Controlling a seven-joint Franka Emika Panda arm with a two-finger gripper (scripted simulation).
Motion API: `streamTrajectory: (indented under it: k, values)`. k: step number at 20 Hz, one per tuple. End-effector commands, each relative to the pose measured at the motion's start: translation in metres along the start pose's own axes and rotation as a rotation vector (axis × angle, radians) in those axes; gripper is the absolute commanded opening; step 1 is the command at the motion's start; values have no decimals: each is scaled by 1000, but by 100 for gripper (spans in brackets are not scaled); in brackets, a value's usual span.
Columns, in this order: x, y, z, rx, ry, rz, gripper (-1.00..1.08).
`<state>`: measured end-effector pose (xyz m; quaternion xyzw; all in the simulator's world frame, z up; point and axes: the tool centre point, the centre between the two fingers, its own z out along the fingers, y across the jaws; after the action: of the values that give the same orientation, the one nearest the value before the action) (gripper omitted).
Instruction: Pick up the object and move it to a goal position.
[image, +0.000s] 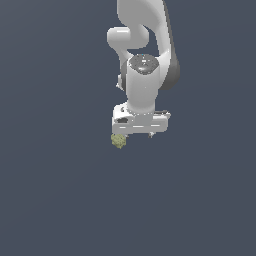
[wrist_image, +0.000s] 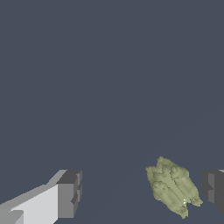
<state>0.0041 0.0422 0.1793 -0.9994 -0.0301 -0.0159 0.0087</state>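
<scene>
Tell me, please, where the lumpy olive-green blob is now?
In the exterior view, the lumpy olive-green blob sits just below the white gripper's left end; the wrist view shows it between the open fingers.

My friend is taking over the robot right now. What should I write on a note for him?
Gripper: open and empty, jaws spread wide.
Object: the little bumpy olive-green blob sits between the two fingers, much nearer one finger than the other, touching neither as far as the wrist view shows. In the exterior view it peeks out just under the end of the hand on the exterior view's left.
Done: gripper brought over the blob.
Left: centre on it, close, lift, carry to the goal. No goal marker shows in either view.
</scene>
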Motion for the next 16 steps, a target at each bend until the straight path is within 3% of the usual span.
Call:
streamTrajectory:
  k: [1,10,16]
  values:
    - [0,0,0,0,0,0,100]
    - [0,39,-8,-25,13,39,100]
    - [0,39,-8,-26,13,37,100]
